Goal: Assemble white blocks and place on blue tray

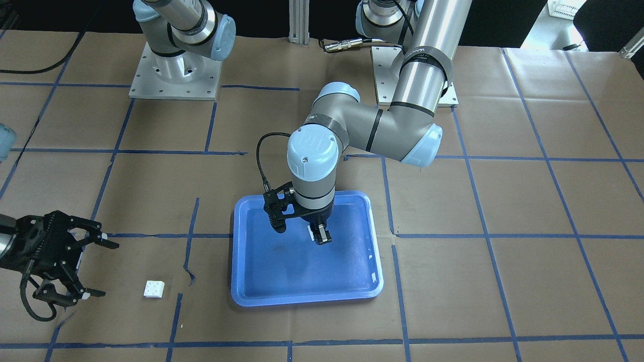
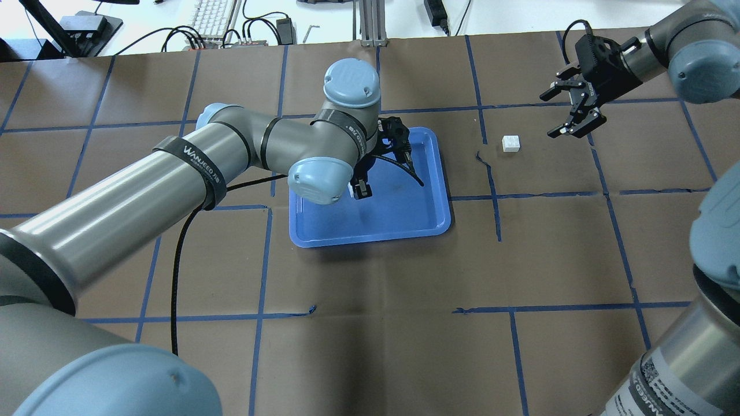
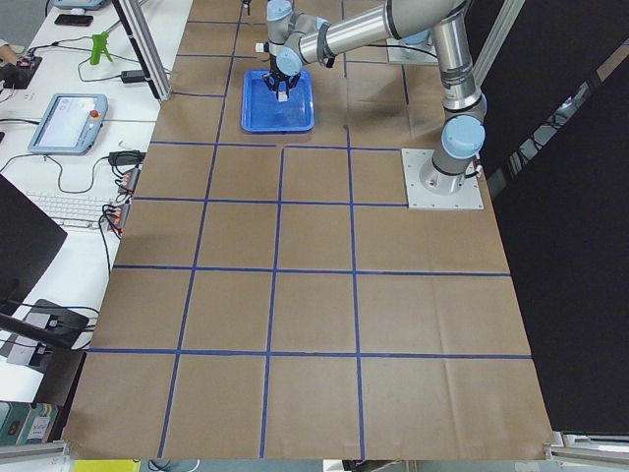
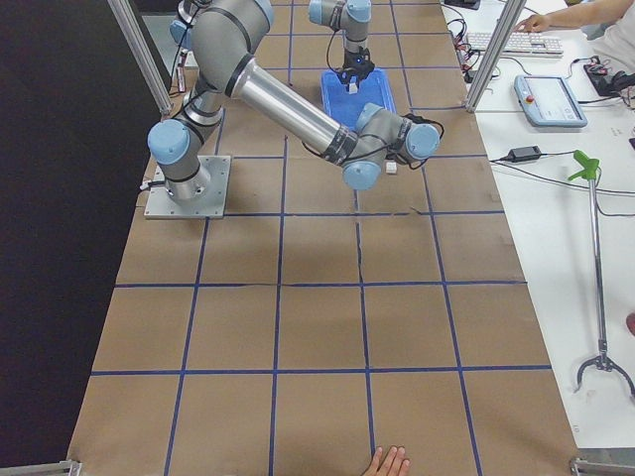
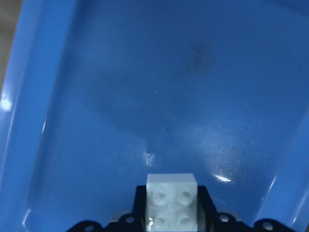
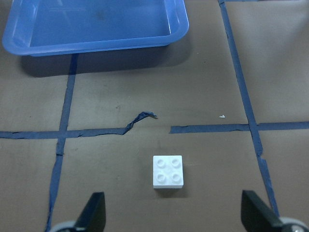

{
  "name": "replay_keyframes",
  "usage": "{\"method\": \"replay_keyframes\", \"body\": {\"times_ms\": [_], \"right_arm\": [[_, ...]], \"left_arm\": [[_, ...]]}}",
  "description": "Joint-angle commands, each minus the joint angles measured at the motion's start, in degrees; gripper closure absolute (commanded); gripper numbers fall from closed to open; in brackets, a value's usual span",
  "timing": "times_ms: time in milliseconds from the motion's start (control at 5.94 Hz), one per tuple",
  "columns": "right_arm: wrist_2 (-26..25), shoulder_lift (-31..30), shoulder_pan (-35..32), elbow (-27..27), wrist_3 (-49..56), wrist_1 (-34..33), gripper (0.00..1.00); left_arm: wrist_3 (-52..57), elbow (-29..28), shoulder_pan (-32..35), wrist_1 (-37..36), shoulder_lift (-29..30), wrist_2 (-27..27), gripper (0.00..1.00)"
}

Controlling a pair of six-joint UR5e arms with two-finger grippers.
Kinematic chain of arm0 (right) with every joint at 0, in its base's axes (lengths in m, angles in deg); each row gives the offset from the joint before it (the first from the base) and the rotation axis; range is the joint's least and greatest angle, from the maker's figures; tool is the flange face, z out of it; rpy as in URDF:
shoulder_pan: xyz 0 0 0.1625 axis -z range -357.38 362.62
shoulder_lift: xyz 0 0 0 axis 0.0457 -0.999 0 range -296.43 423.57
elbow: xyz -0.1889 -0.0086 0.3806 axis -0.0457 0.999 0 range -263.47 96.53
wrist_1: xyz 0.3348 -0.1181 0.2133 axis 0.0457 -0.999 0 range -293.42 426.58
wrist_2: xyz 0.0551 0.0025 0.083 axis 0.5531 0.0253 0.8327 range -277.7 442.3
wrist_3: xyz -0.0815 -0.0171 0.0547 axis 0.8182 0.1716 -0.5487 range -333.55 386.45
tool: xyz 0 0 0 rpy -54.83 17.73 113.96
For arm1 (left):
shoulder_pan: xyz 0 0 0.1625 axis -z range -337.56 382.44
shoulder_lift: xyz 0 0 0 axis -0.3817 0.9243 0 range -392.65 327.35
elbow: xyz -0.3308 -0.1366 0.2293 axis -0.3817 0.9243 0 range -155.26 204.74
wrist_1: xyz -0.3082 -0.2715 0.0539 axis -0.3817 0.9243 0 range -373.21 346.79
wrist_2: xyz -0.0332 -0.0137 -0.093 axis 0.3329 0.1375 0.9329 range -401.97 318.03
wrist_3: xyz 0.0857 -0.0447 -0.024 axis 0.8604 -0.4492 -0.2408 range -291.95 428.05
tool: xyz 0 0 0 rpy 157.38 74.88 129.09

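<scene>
Two small square white plastic blocks, each with four round studs. One block [image 5: 171, 202] is clamped in the jaws of the left arm [image 2: 144, 185], over the floor of the single large rectangular blue plastic tray [image 1: 302, 300] — glossy-rimmed, round-cornered. The other block [image 1: 154, 289] lies studs-up on the brown paper-covered desk [image 1: 503, 201], well apart from the tray — near the jaws of the right arm [image 2: 665, 37], which stand wide apart.

Overhead, one block [image 2: 511, 143] lies on the table [image 2: 578, 260] right of the tray [image 2: 393, 214]. The other block [image 5: 171, 200] seemingly hangs above it.
</scene>
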Motion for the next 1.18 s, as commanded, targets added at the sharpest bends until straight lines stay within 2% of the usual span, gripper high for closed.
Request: {"method": "replay_keyframes", "body": {"times_ms": [0, 168, 337, 505, 673, 842, 1010], "right_arm": [[4.45, 3.38, 0.06, -4.54, 0.05, -7.08, 0.0], [4.38, 3.47, 0.06, -7.62, 0.14, -10.17, 0.0], [4.38, 4.26, 0.06, -8.78, 0.14, -12.81, 0.0], [4.38, 4.53, 0.06, -8.79, 0.14, -12.75, 0.0], [4.38, 4.44, -0.29, -8.79, 0.05, -12.66, 0.0], [4.38, 4.36, -0.56, -8.79, -0.04, -12.66, 0.01], [4.38, 4.35, -0.56, -8.62, 0.05, -12.75, 0.2]], "left_arm": [[3.76, 0.22, 0.13, -4.15, 1.86, 0.01, 1.0], [3.68, 0.4, -0.04, -5.56, 2.83, -0.07, 0.98], [3.07, 0.92, -0.31, -6.36, 3.44, -0.08, 0.89], [2.72, 1.8, -0.31, -6.45, 3.45, -0.08, 0.53], [2.97, 2.76, -0.31, -6.19, 3.1, 0.1, 0.01], [3.24, 2.08, -0.4, -5.58, 1.88, -0.16, 0.01], [2.72, 0.76, -1.27, 1.04, -2.74, -0.51, 0.01]]}}
